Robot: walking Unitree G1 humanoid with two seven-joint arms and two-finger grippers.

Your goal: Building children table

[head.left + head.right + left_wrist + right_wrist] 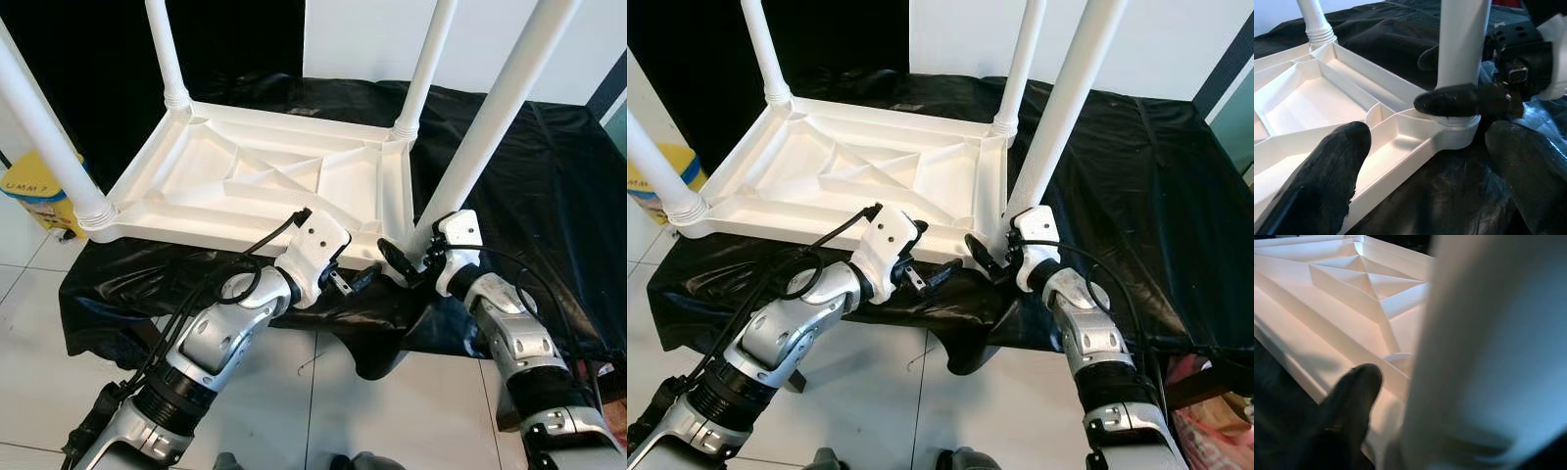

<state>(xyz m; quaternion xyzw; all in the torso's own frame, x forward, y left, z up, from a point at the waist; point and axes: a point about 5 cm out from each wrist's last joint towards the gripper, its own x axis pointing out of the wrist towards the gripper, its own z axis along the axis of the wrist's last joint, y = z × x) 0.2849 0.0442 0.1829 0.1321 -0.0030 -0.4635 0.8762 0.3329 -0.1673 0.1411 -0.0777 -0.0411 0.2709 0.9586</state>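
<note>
The white children's table is seen upside down on a bench draped in black sheet, its four legs pointing up; the near right leg has its base, just above the corner socket, between the right tool's open fingers; the left tool is held spread just beside the tabletop's near edge, close to that corner, grasping nothing; a yellow bag is seen on the floor at the left.
</note>
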